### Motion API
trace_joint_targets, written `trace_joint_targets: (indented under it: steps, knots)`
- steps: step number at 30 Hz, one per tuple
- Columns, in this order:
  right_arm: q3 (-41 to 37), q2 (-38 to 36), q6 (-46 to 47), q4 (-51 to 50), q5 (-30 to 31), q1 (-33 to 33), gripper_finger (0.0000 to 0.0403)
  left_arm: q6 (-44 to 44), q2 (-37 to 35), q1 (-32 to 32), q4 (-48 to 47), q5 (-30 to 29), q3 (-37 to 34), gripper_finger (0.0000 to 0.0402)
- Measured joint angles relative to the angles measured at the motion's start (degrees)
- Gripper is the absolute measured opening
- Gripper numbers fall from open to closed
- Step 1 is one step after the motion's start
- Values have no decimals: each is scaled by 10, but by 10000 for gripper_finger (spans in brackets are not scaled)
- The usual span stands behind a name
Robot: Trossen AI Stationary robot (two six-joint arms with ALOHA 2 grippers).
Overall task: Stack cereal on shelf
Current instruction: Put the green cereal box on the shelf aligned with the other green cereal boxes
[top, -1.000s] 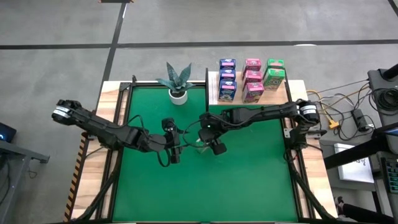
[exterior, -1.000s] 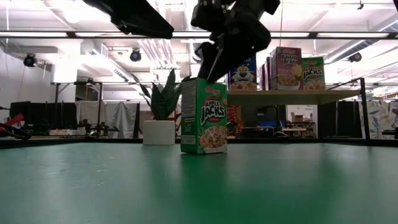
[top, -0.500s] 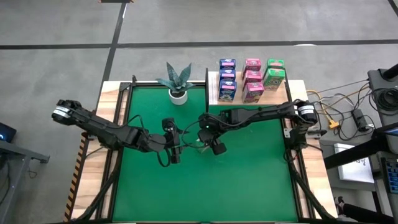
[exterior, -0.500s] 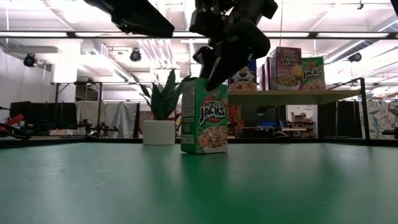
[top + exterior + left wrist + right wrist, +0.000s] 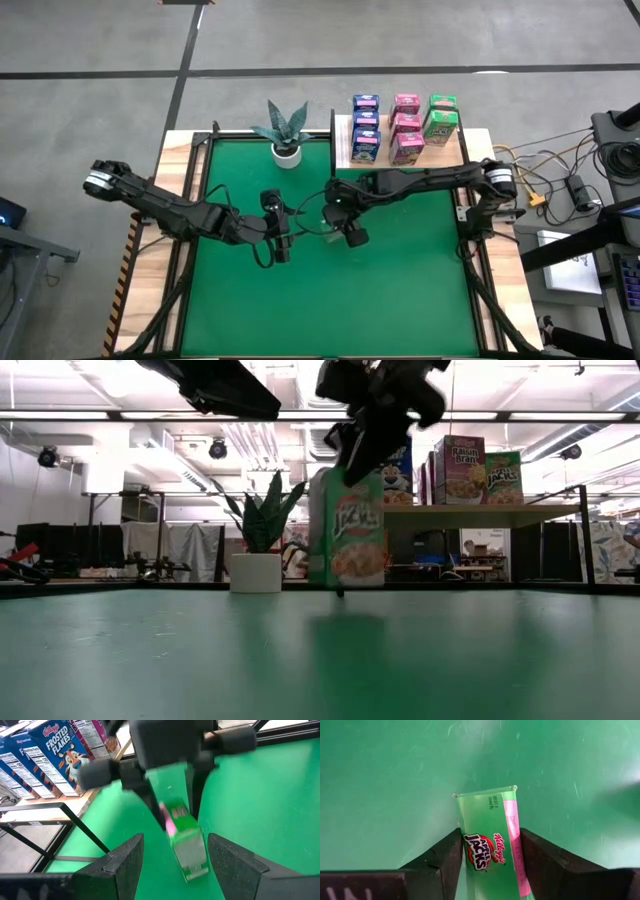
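Observation:
My right gripper [image 5: 333, 215] is over the middle of the green mat, shut on a green Apple Jacks cereal box [image 5: 347, 530], which also shows in the left wrist view [image 5: 186, 840]. My left gripper [image 5: 290, 232] waits open just left of it, its fingers [image 5: 122, 865] wide apart and touching nothing. The light-wood shelf [image 5: 343, 150] stands at the mat's far right. Upright cereal boxes stand on it: blue [image 5: 365, 125], pink [image 5: 406, 125] and green [image 5: 440, 120]. My right gripper pinches the green box's top end [image 5: 487, 845] between its two fingers [image 5: 445, 857], one on each broad face. It comes from above, slanting down from the table's right. The box hangs upright below the fingers, its bottom edge [image 5: 345, 586] just clear of the mat.
A potted plant [image 5: 285, 130] stands at the mat's far edge, left of the shelf. Black frame uprights [image 5: 332, 140] edge the shelf. The mat [image 5: 400, 290] is bare green toward the near edge. Cables lie off the table's right side [image 5: 560, 185].
My right gripper has come down onto the top of the green box, taken hold and raised it. The box stood on the mat a second ago. Now it is lifted just clear, shifted slightly toward the table's right and turned about its upright axis.

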Motion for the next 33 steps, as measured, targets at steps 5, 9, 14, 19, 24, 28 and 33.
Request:
trace_joint_targets:
  steps: [5, 9, 14, 19, 24, 28, 33]
  knots:
    - [12, -46, 35, -67, -2, 0, 173, 0, 0, 0, 3, 0, 0, 204]
    - [11, -100, 73, -115, 0, 0, 173, -1, 0, 0, 5, 0, 0, 204]
    - [11, -176, 135, -188, 15, -1, 173, -1, 0, 0, 12, 0, 0, 204]
    - [10, -246, 177, -301, 117, -3, 173, -1, 0, 0, 13, 0, 0, 204]
    - [8, -311, 207, -365, 179, -10, 173, -1, 0, 0, 17, 0, 0, 204]
    - [7, -356, 210, -389, 185, -32, 173, -1, 0, 0, 17, 0, 0, 204]
    - [5, -399, 193, -408, 206, -73, 173, -1, 0, 0, 17, 0, 0, 204]
